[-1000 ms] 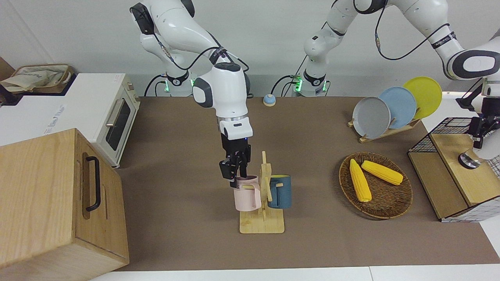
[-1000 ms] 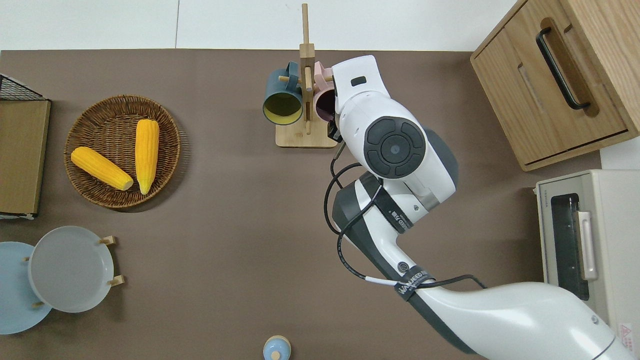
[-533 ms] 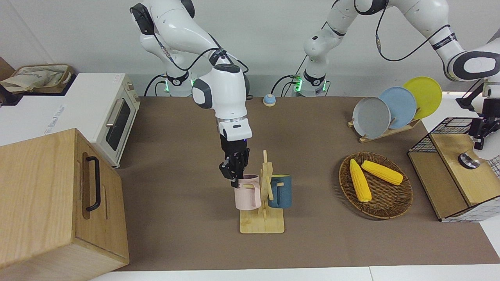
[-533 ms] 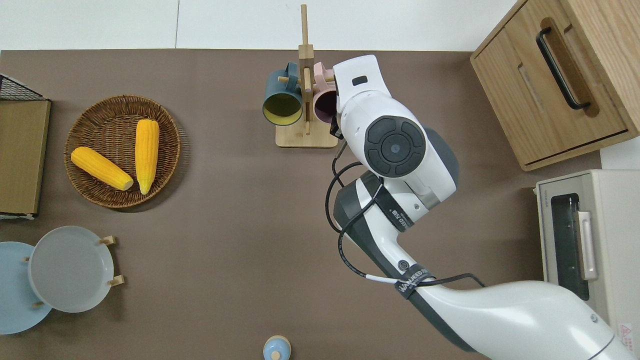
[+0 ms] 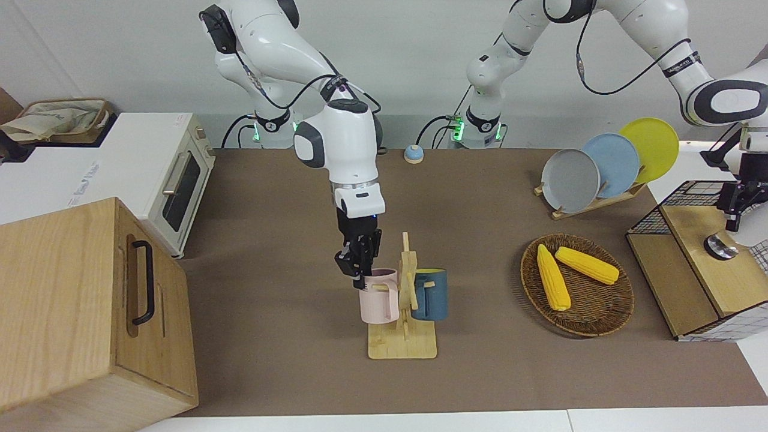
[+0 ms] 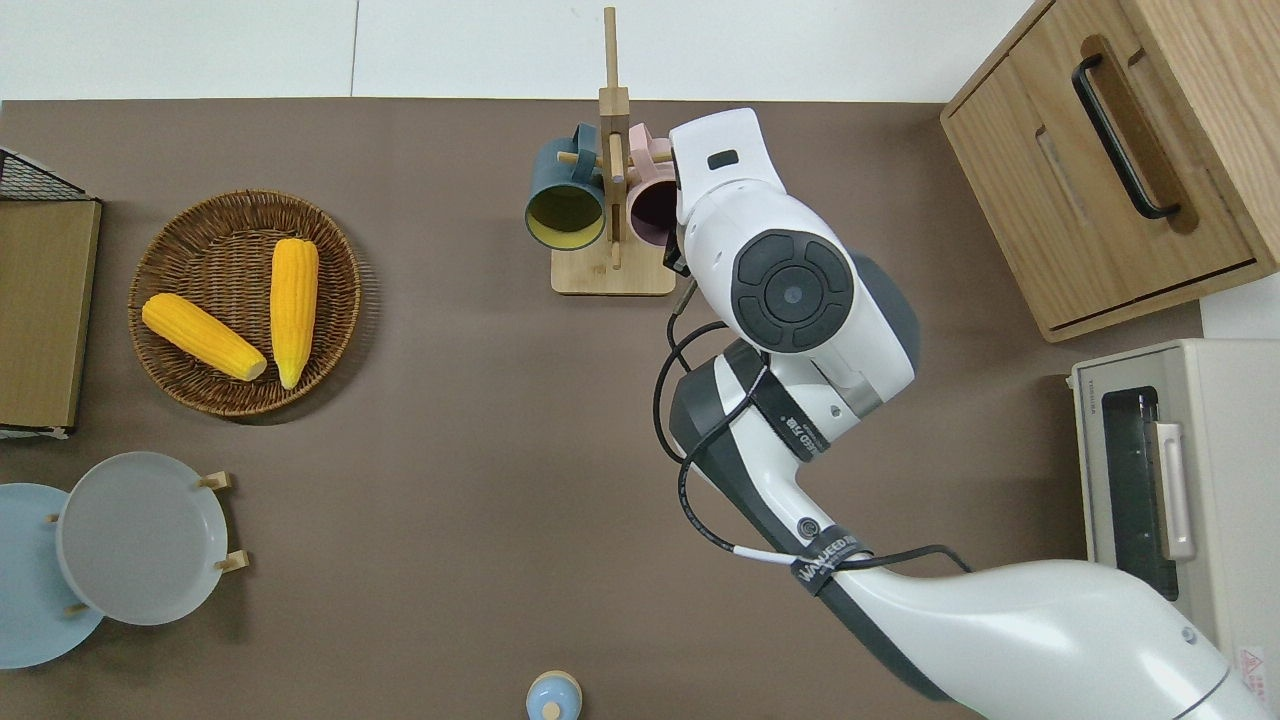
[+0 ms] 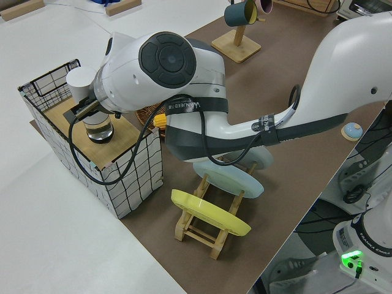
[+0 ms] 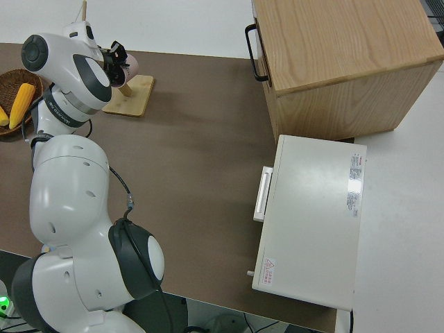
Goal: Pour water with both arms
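Observation:
My right gripper (image 5: pixel 360 271) is part open at the rim of a pink mug (image 5: pixel 378 300) that hangs on a wooden mug rack (image 5: pixel 402 348), with one finger inside the mug. A dark blue mug (image 5: pixel 431 294) hangs on the rack's other side. In the overhead view the right arm's wrist hides the gripper, and the pink mug (image 6: pixel 652 205) shows beside it. My left gripper (image 5: pixel 735 210) is open around a white container with a clear lower part that stands on the wooden lid (image 5: pixel 702 264) of a wire basket. Water is out of view.
A wicker basket (image 5: pixel 618 312) with two corn cobs lies toward the left arm's end. A plate rack (image 5: pixel 594 168) stands nearer to the robots than it. A wooden cabinet (image 5: pixel 78 300) and a toaster oven (image 5: pixel 162 174) fill the right arm's end. A small blue knob (image 5: pixel 413 154) sits near the arm bases.
The right arm has moved a little sideways, and the pink mug has shifted slightly on its peg with the gripper. The left arm has barely moved.

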Controlling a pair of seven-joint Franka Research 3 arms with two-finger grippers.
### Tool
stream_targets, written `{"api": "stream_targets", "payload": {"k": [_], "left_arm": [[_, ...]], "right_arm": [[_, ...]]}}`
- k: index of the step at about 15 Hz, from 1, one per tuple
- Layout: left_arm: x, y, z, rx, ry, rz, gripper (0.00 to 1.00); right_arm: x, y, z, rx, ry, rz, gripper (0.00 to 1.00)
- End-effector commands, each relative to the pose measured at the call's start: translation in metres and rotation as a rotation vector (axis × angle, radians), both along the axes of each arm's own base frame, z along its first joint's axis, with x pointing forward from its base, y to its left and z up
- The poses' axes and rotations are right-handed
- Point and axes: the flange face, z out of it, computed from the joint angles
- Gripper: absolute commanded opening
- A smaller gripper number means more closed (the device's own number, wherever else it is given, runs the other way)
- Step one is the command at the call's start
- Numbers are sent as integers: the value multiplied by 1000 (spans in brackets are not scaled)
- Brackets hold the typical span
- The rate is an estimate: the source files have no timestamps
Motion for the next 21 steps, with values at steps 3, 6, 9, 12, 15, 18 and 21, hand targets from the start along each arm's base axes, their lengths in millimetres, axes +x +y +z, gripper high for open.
{"api": "stream_targets", "payload": {"k": [3, 6, 9, 12, 15, 18, 21], "left_arm": [[6, 4, -5, 28, -17, -6, 995], [6, 6, -9, 26, -16, 1, 966], [7, 4, -11, 15, -19, 10, 554], [7, 5, -7, 14, -23, 16, 1], [7, 5, -7, 14, -23, 16, 0], [7, 5, -7, 13, -23, 17, 0], [7, 5, -6, 12, -25, 17, 0]], "right_arm": [[4, 3, -1, 1, -23, 0, 249], [4, 3, -1, 5, -23, -3, 224], [5, 4, 1, 35, -34, -27, 224], [5, 4, 0, 62, -30, -64, 226], [5, 4, -2, 72, -25, -80, 226], [5, 4, -2, 87, -25, -101, 226], [6, 5, -1, 94, -31, -99, 226]]}}
